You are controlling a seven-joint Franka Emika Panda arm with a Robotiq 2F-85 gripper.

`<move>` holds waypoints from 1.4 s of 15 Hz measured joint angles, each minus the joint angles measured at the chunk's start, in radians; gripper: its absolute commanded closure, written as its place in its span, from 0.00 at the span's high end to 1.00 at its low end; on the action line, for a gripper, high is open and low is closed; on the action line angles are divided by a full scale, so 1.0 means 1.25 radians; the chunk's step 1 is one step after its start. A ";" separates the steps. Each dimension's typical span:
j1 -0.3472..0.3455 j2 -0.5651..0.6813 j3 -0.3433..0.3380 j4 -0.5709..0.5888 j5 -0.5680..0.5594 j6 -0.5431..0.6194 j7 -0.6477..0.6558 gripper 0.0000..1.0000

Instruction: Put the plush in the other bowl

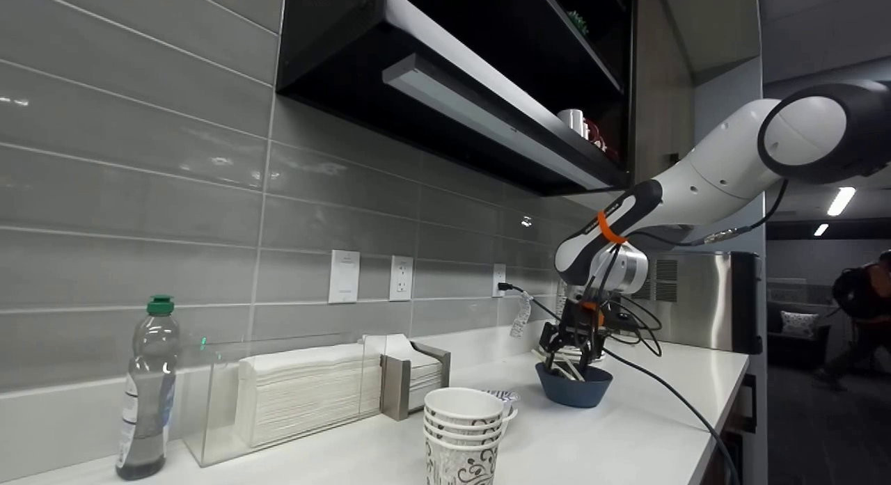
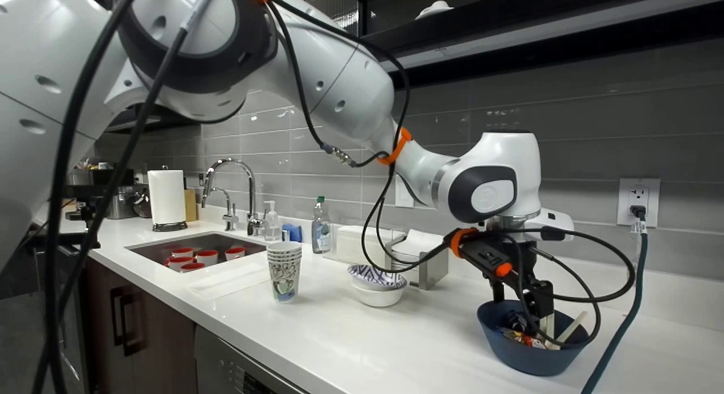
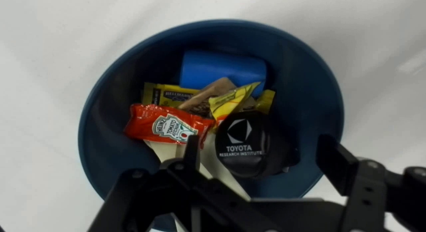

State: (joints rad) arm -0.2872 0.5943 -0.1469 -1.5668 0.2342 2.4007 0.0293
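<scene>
At the mouth of the blue bowl [image 2: 526, 357] I see the pincer [image 3: 258, 141], jaws apart, likely so they can close on the black plush [image 3: 242, 148] inside that bowl and carry it to the white bowl [image 2: 378, 297] well apart from it.

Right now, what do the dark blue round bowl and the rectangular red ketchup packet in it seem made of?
The dark blue round bowl looks matte, probably plastic: smooth, evenly coloured. The red ketchup packet looks glossy, likely plastic film or foil: crinkled, with glints.
</scene>
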 measured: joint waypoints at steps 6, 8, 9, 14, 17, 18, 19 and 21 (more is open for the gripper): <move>-0.004 0.052 -0.003 0.050 0.000 0.005 0.019 0.30; -0.006 0.057 -0.003 0.058 -0.001 0.005 0.020 0.16; -0.006 0.057 -0.004 0.061 -0.001 0.005 0.020 0.09; -0.005 -0.002 -0.004 0.044 -0.005 -0.023 0.014 0.00; -0.009 -0.112 -0.003 -0.024 -0.002 -0.065 -0.034 0.26; -0.012 -0.150 -0.001 -0.050 0.000 -0.089 -0.052 0.27; -0.012 -0.179 0.000 -0.071 0.002 -0.117 -0.064 0.32; -0.012 -0.211 0.001 -0.106 0.004 -0.150 -0.072 0.46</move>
State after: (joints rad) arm -0.3015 0.3310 -0.1454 -1.6988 0.2397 2.2134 -0.0602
